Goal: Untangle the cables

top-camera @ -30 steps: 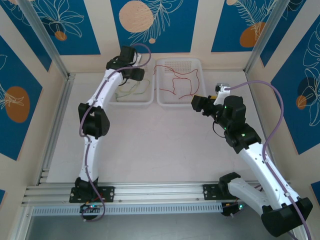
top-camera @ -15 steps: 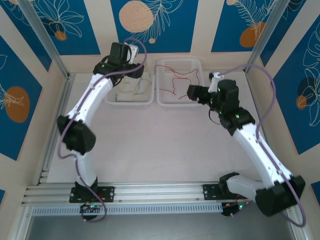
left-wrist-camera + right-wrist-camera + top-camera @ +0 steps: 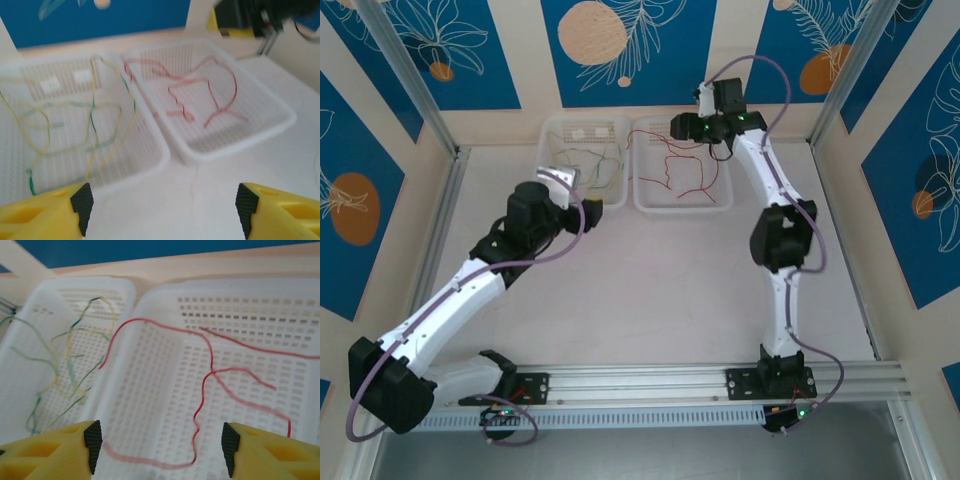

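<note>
Fingers (image 3: 82,202) of left gripper (image 3: 162,212) parted wide, nothing between the pads; same for fingers (image 3: 93,440) of right gripper (image 3: 157,450), spread and empty

Red cables (image 3: 210,375) lying loose in right basket (image 3: 225,284), toward 12 o'clock of table (image 3: 650,290) as seen from above; crossing one another in a few spots, no tight knot to be made out. Yellow-green cables (image 3: 70,360) in left basket (image 3: 162,157), just at 9 o'clock of the red lot, looped over each other more densely. Baskets side by side, rims touching or nearly so. One red loop reaching toward 9 o'clock as far as the shared rims, seemingly draped over the edge onto the yellow-green side; cannot tell whether touching any strand there

From above, right gripper hovering at 12 o'clock edge of right basket, over the red cables, not touching. Left gripper near 5 o'clock corner of left basket, facing 12 o'clock across both baskets, well clear of the strands

Judged from this: colours already parted into separate baskets, so bulk of the sorting looks done. Probably left to do: pulling the stray red loop fully into its own basket, and perhaps easing apart crossings within each colour. No cable held at present, so next step calling for a fresh pick, likely by right gripper, nearest the red
</note>
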Tool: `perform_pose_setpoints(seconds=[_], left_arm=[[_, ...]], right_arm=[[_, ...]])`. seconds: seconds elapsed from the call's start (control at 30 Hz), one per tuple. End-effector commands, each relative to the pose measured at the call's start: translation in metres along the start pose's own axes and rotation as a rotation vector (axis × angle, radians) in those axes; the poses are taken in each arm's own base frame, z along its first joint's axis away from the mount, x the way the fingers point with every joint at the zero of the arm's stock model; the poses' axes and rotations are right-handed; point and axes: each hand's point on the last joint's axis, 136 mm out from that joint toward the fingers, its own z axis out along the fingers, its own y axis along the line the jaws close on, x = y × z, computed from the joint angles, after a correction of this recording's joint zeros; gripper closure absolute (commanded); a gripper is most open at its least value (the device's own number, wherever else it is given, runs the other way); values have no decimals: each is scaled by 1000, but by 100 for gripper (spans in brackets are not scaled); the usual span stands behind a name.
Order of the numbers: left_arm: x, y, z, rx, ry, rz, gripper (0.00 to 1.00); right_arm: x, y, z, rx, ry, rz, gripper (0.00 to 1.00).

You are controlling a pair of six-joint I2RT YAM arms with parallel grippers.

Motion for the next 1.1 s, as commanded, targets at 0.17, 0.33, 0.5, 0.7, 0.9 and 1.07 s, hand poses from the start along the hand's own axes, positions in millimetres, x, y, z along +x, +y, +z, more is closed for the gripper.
perform_pose_setpoints(seconds=[0.17,0.33,0.5,0.7,0.9,1.07], left_arm=[[10,-10,-19,50,-9,-5,23],[9,-16,-10,78,-16,-6,23],[11,-23,3,111,10,-6,23],[15,-24,8,103,20,-10,22],[26,-19,12,82,36,-11,22],[25,-21,16,92,40,-17,22]], right_arm=[[23,-7,60,-100,65,-125,27],[38,-14,87,-98,79,-60,23],[38,-32,108,-12,38,-33,22],[41,-32,107,-63,58,71,23],[38,-45,122,4,9,75,17],[38,-49,137,-94,-15,246,21]])
